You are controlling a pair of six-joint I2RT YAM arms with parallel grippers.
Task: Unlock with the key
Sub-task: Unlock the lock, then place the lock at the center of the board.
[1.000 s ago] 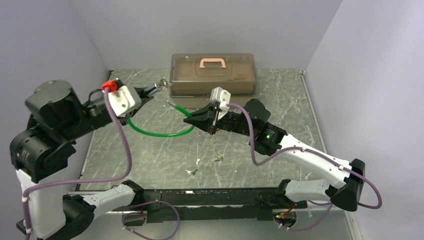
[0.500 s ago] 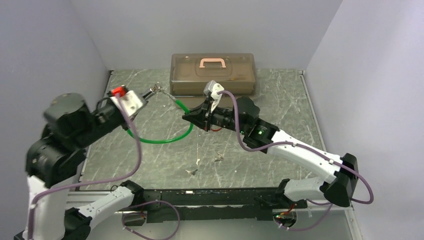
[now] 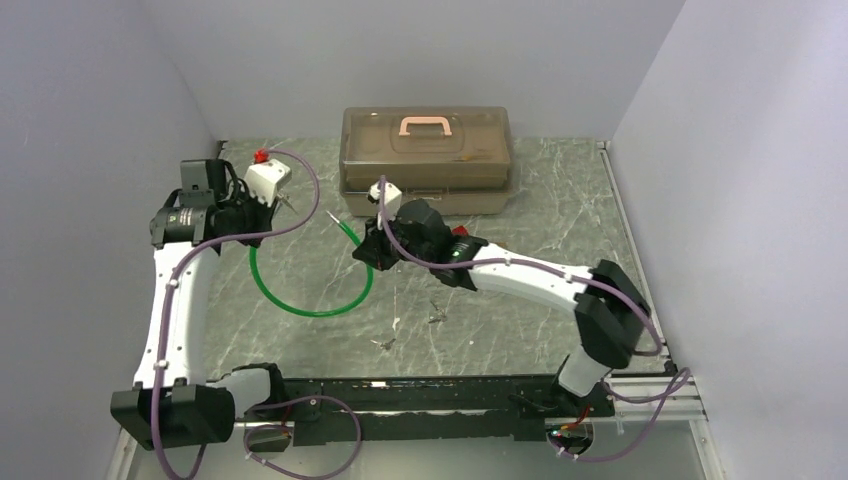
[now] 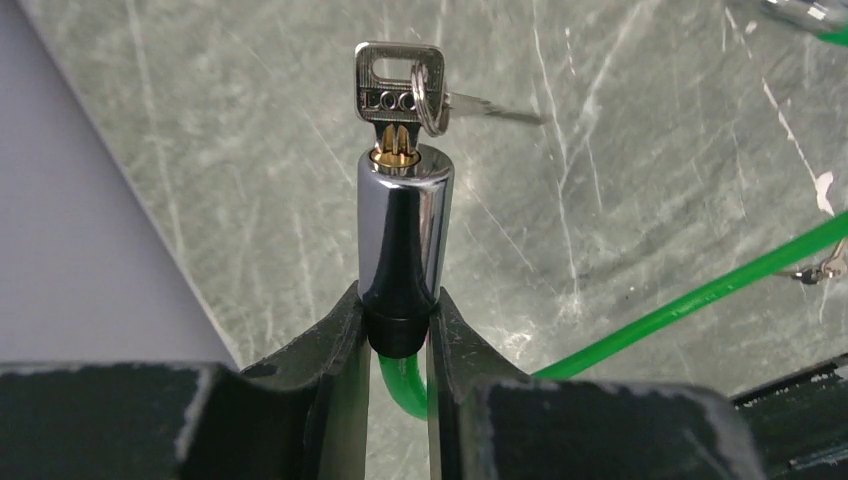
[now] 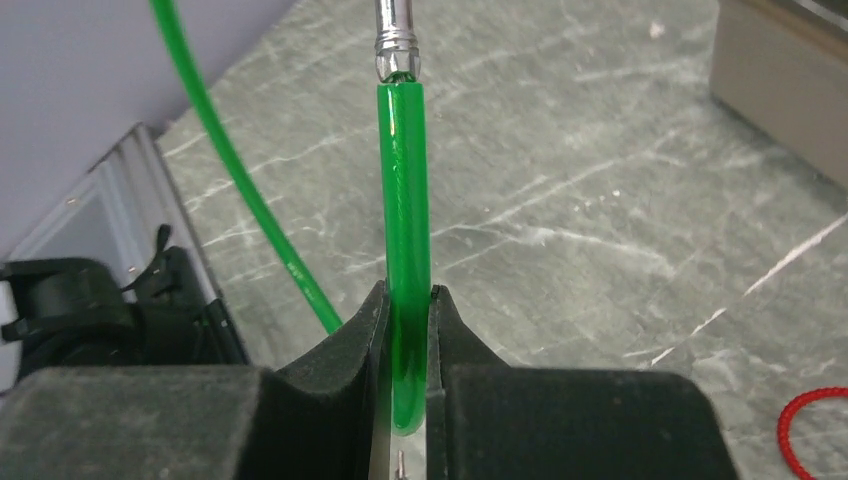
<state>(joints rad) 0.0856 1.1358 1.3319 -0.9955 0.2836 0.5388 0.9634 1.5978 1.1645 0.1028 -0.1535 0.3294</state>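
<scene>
A green cable [image 3: 300, 300] loops above the marble table, ending in a chrome lock barrel [image 4: 405, 230]. My left gripper [image 4: 397, 305] is shut on the barrel's black collar, seen at the rear left from above [image 3: 283, 203]. The key [image 4: 398, 85], small and silver, sits in the brass keyhole at the barrel's top, with a ring and a second key [image 4: 490, 108] hanging off it. My right gripper [image 5: 407, 295] is shut on the cable's other end, just below its silver tip [image 5: 397, 40]. The tip [image 3: 333, 217] is free and apart from the barrel.
A brown toolbox [image 3: 427, 150] with a pink handle stands at the back centre. Small metal bits [image 3: 436, 316] lie on the table in front of the right arm. A loop of red wire [image 5: 805, 430] lies near the right gripper. Grey walls close both sides.
Both arms swung round. The left gripper drew back and left with the barrel, and the right gripper moved down with the cable end. The green loop shifted toward me.
</scene>
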